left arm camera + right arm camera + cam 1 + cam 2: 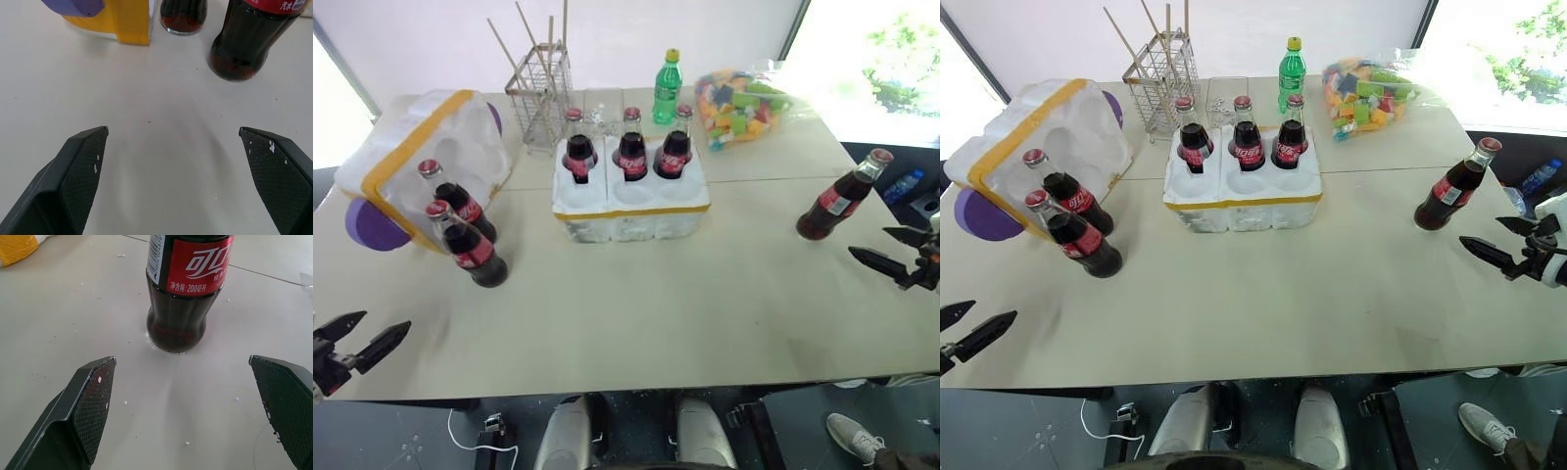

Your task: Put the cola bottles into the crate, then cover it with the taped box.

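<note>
Both our grippers wait wide apart and empty, with three cola bottles not yet in the crate.

Nearest us, our left gripper (352, 345) hovers at the table's (636, 313) near left edge and our right gripper (1503, 245) at its right edge, each with fingers spread and nothing between them. Just beyond the right gripper stands one loose bottle (1449, 191), framed between the spread fingers in the right wrist view. Ahead of the left gripper two more bottles (468, 245) stand side by side, just beside the taped box (421, 162), which lies tipped on its side. Farther back the crate (631, 201) holds three bottles (631, 152) in its rear holes; the front three look free. We judge loading half done: next we reach forward around a loose bottle and close below its label, keeping it upright.
</note>
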